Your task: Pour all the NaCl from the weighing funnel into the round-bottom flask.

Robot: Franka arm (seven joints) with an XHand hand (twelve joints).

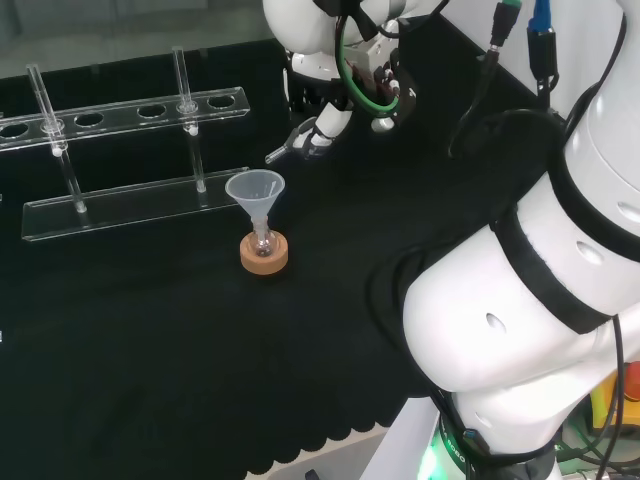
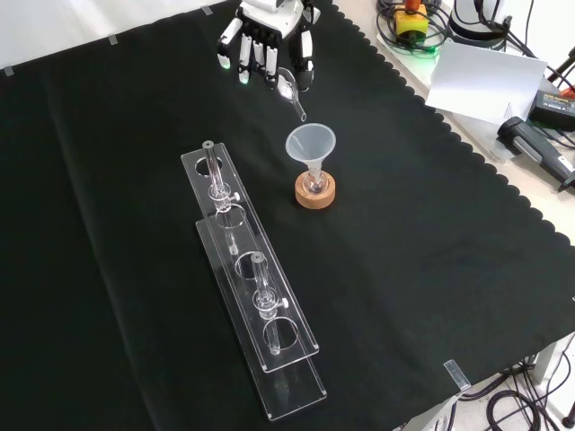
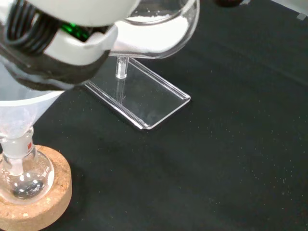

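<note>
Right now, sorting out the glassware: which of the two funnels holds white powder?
The weighing funnel held in the hand; white powder lies in its bowl. The conical funnel in the round-bottom flask looks empty.

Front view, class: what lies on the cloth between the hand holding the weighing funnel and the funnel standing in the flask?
Nothing: in the front view, bare black cloth separates the hand from the funnel in the flask.

Flask (image 3: 21, 173) cut by wrist-view edge; rack (image 1: 120, 150) cut at head-view left.
</note>
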